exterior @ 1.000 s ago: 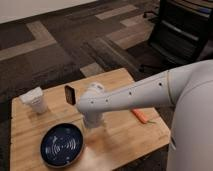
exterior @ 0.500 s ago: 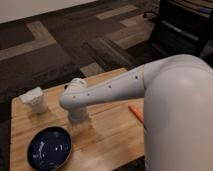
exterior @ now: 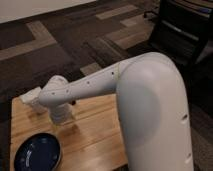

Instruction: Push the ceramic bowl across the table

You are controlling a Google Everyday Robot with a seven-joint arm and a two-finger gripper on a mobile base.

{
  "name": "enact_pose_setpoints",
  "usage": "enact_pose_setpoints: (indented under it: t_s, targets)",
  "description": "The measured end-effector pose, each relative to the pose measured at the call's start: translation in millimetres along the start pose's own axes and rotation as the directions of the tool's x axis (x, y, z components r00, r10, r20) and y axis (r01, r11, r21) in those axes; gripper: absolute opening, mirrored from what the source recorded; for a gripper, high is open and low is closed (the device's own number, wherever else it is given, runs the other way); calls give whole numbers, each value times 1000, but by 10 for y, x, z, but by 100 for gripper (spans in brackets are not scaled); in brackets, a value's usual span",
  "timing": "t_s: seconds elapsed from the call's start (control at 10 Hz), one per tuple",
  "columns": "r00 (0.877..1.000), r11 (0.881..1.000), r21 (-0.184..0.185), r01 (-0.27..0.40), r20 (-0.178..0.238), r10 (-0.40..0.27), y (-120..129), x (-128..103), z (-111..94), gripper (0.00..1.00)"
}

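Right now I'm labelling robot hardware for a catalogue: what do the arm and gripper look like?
The arm is a smooth white shell: a rounded joint housing narrowing to a tapered forearm dotted with small dark holes. No cables or logos show. The gripper, at its end above the table near the ceramic bowl, looks white too.

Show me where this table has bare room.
The table is bare right of the ceramic bowl, up to the arm, and along its left strip between bowl and white container. Crowded: the far side, where the gripper hangs beside the container.
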Motion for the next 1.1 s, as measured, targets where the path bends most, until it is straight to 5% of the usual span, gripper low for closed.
enact_pose_setpoints:
  t_s: [0.3, 0.7, 1.1]
  targets:
    - [998, 995, 73, 63, 15, -64, 45, -87, -212, 65]
    - [999, 977, 210, -45, 11, 44, -550, 270, -250, 65]
    - [999, 978, 204, -43, 13, 41, -518, 255, -244, 65]
